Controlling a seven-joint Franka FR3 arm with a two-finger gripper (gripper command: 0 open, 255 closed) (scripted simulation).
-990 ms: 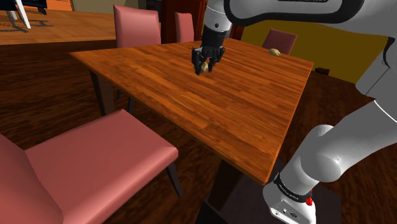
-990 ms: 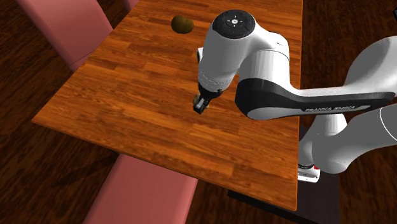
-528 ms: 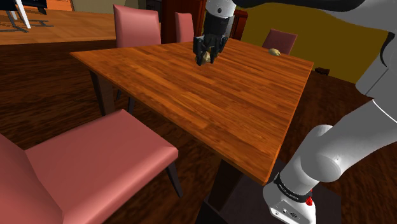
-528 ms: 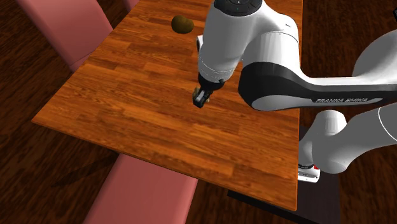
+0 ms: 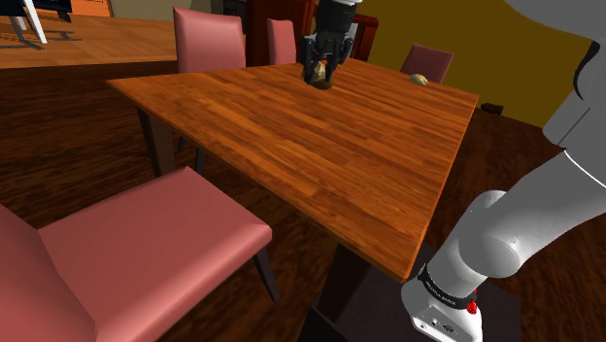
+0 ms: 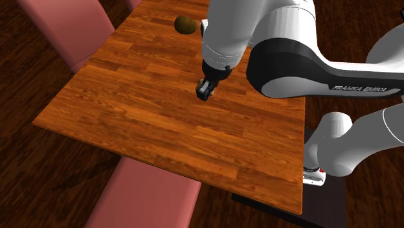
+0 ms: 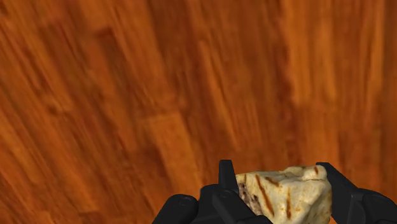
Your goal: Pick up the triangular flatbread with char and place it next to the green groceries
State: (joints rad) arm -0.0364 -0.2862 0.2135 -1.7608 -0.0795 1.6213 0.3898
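Shoulder view, near first: pink padded chair (image 5: 146, 243) at lower left, white arm base (image 5: 486, 253) on its stand at lower right. Wooden plank table (image 5: 320, 165) runs between them and away. Over the table's far part hangs the black gripper (image 5: 321, 68), pointing down, with a pale scrap in it. Wrist view: fingers (image 7: 227, 179) clamped on the triangular flatbread (image 7: 286, 194), one on each side; the bread is cream with dark char stripes, wood grain beyond it. Second exterior view: gripper (image 6: 204, 89) over mid-table, the bread held off the wood. Round olive-brown item (image 6: 185, 24) lies on the table well apart from the gripper, near the far edge. In the shoulder view it looks dark (image 5: 419, 79). Behind the table: three more pink chairs (image 5: 207, 39), then a yellow wall (image 5: 505, 68).
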